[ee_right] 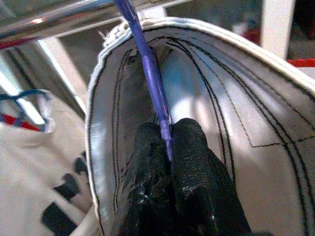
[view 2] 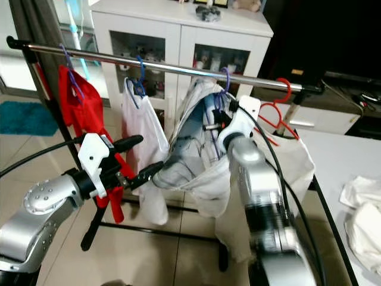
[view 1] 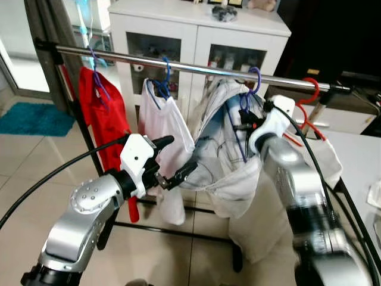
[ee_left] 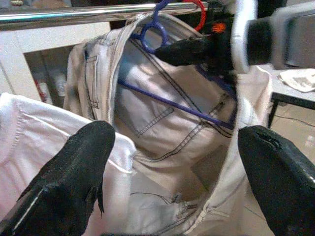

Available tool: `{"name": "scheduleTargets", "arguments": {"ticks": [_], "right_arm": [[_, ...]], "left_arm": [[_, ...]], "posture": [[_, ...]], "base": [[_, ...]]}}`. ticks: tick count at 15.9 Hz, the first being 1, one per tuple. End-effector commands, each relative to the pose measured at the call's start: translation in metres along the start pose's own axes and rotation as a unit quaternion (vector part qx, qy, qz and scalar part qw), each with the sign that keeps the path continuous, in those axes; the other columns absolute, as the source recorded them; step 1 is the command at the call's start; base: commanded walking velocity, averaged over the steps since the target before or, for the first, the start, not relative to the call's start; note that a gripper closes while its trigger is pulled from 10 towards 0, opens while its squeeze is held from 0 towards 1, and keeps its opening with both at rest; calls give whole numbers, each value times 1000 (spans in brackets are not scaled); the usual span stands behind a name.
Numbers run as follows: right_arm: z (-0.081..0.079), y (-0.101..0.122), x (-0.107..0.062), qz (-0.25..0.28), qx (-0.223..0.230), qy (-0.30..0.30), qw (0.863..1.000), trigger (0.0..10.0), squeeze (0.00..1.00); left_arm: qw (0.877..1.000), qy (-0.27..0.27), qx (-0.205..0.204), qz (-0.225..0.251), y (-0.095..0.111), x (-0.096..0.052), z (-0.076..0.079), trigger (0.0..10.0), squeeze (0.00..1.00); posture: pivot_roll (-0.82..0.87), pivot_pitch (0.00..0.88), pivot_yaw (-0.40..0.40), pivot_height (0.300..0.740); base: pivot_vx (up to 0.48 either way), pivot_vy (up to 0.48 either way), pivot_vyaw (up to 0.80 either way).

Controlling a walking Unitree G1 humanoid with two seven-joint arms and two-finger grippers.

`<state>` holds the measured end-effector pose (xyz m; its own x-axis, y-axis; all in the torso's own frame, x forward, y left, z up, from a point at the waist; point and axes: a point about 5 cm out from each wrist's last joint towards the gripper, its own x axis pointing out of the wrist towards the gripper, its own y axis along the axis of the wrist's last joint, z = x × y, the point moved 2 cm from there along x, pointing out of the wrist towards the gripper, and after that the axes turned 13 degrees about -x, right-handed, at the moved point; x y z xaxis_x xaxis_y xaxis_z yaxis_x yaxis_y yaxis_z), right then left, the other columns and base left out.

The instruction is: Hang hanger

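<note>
A purple hanger (view 1: 237, 134) carries a pale denim garment (view 1: 217, 156). Its hook (view 1: 256, 75) curls over the steel rail (view 1: 149, 62). My right gripper (ee_right: 166, 142) is shut on the hanger's purple wire just below the hook, inside the garment's collar (ee_right: 206, 44). My left gripper (view 1: 181, 154) is open, level with the garment's lower left edge, with nothing between its fingers (ee_left: 74, 182). In the left wrist view the hanger (ee_left: 172, 101) and the right gripper's black fingers (ee_left: 192, 49) sit ahead, under the rail (ee_left: 74, 14).
On the same rail hang a red garment (view 1: 101, 113), a white shirt (view 1: 159, 119) on a blue hanger, and a cream-white garment on a red hanger (view 1: 306, 95). A white cabinet (view 1: 196, 36) stands behind. A table (view 2: 333, 155) with white cloths (view 2: 363, 220) is at right.
</note>
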<state>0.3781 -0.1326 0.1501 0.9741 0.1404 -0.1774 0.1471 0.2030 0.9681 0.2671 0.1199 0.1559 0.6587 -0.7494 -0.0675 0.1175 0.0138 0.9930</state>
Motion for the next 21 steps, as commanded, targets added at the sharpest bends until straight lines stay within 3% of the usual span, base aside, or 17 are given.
{"name": "scheduleTargets", "arguments": {"ticks": [1,3,8,12,18,19,21], "right_arm": [[15,19,6,33,9,-27,999,10000,0],[15,27,20,31,14,-24,999,10000,0],[12,28,39,2,9,-24,1000,10000,0],[8,21,45,-36,19,-28,999,10000,0],[2,13,48,-66,11,-14,998,10000,0],[1,13,48,-62,14,-13,998,10000,1000],[2,14,48,-50,15,-11,999,10000,1000]], "left_arm": [[1000,-9,6,5,6,0,2,10000,0],[1000,-5,13,14,13,-1,-1,10000,0],[999,-10,19,30,26,-3,0,10000,0],[997,-13,26,66,45,-2,-1,10000,0],[997,-8,28,67,52,-6,-3,10000,0],[997,-6,27,69,52,-6,-3,10000,0],[997,1,27,74,53,-7,-4,10000,0]], "posture": [[33,0,-70,740],[42,0,-70,740],[66,0,-69,740],[75,0,-59,740],[99,0,-53,740],[100,0,-54,740],[100,0,-58,740]], "base": [[0,0,0],[0,0,0],[0,0,0],[0,0,0],[0,0,0],[0,0,0],[0,0,0]]}}
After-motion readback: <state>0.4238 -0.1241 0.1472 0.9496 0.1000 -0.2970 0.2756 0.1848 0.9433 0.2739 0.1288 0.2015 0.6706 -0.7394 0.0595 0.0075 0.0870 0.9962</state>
